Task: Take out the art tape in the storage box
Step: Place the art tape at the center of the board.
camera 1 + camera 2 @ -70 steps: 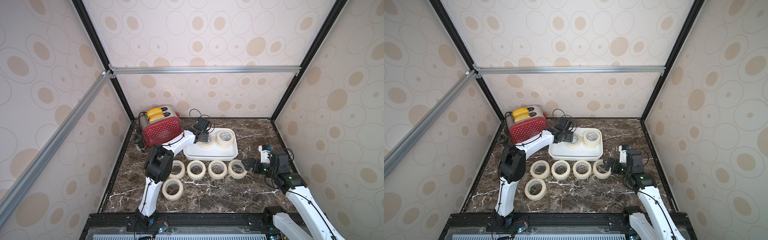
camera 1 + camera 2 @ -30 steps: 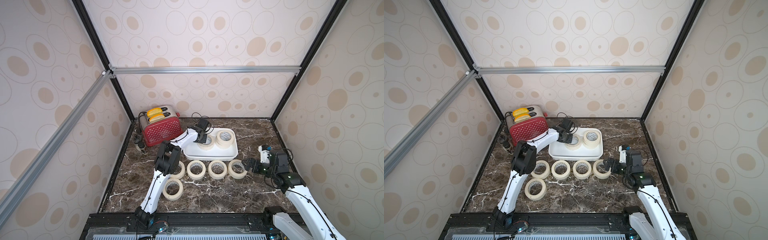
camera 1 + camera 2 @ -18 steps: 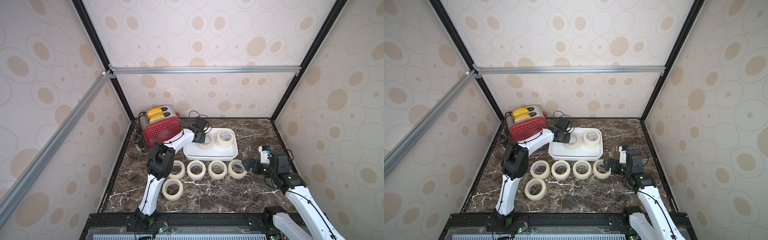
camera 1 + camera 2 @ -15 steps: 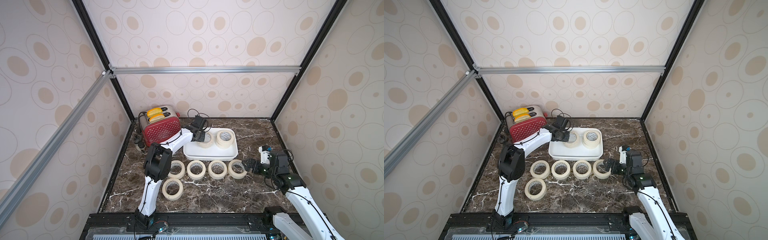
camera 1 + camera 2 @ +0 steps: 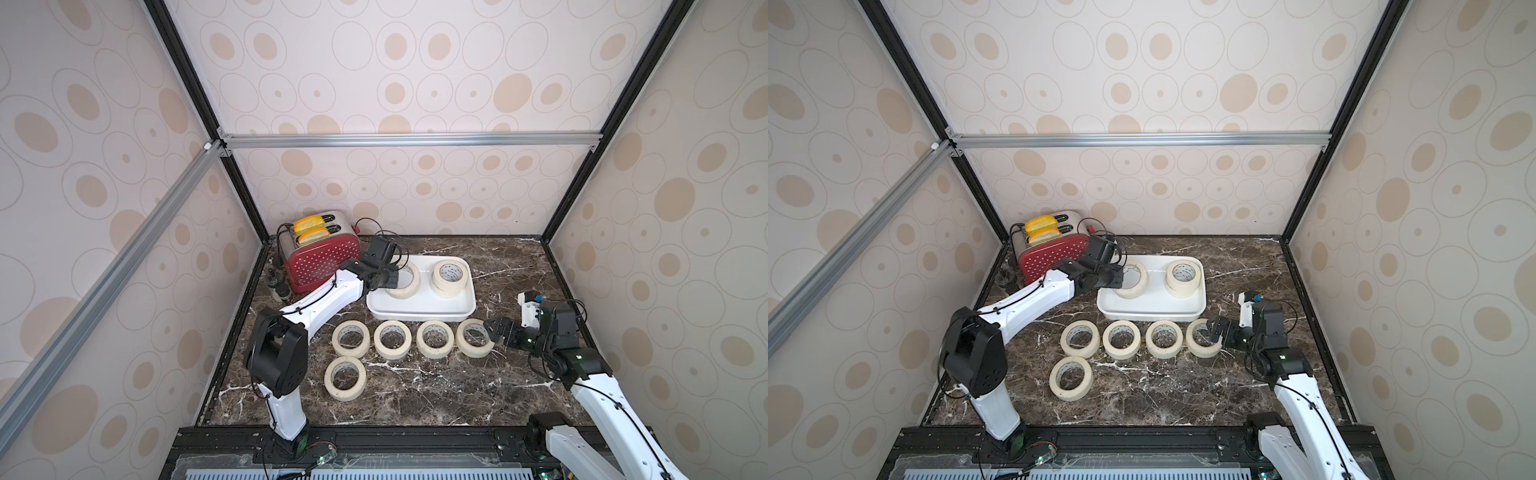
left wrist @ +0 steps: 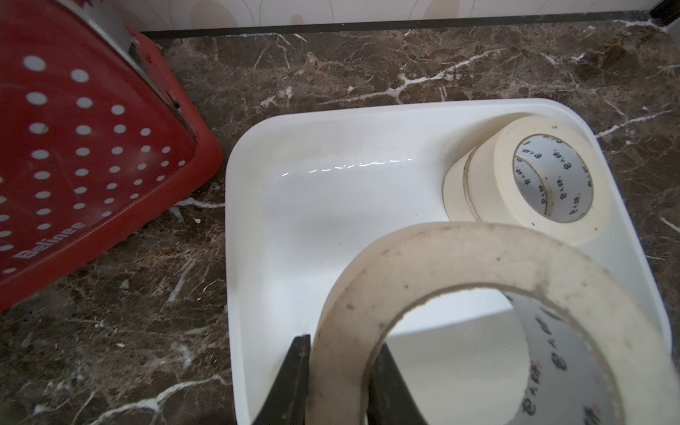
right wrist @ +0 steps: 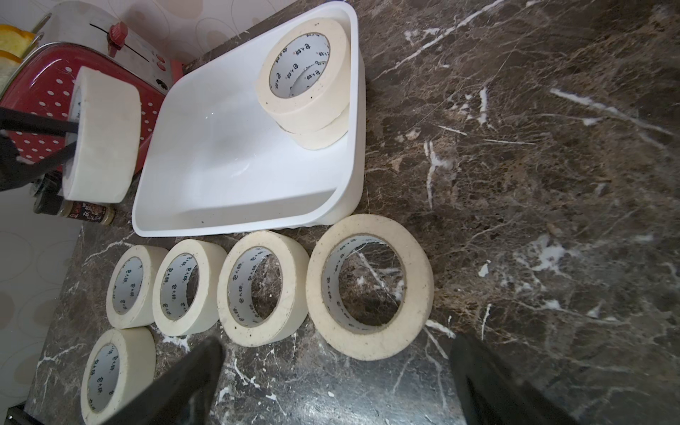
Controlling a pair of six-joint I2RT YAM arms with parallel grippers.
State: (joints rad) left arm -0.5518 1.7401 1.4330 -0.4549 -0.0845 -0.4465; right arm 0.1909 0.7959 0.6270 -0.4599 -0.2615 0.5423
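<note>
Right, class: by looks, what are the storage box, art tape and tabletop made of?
Storage box: likely plastic, glossy white; bright streak on its floor. Art tape: probably paper, matte cream, speckled edges, printed core. Tabletop: brown marble or imitation; white veins.

light bright, even | shadows soft, faint | glare streak on storage box point(image 6: 349, 163) floor | art tape point(image 6: 478, 257) near left wrist lens slightly soft | wide-angle edge bending

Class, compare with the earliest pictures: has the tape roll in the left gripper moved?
Yes. The held roll has shifted slightly toward the red toaster, away from the stacked rolls in the storage box.
</note>
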